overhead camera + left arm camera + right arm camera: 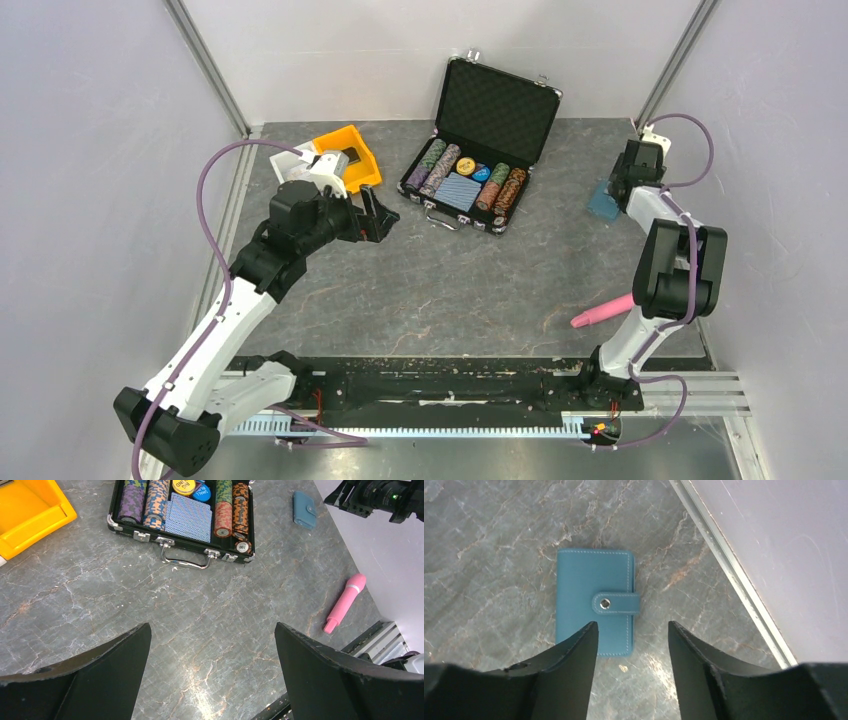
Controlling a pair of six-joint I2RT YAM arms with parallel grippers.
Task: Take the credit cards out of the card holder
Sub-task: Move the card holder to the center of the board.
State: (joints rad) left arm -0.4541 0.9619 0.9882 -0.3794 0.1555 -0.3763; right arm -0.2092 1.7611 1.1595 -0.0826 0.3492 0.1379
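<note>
The card holder [589,590] is a light-blue wallet lying flat on the grey table, closed, with its snap strap fastened. It sits near the right wall, and also shows in the top view [603,203] and the left wrist view [304,509]. The credit cards are hidden, as no black card shows. My right gripper [632,627] is open and empty, hovering just above the card holder's near edge; it also shows in the top view [622,190]. My left gripper [375,215] is open and empty over bare table at the left [212,627], far from the card holder.
An open black poker-chip case [470,180] with chips and a blue patterned deck stands at the back middle. A yellow bin [350,160] sits at the back left, beside my left arm. A pink stick [603,311] lies at the front right. The right wall rail [734,575] runs close to the card holder.
</note>
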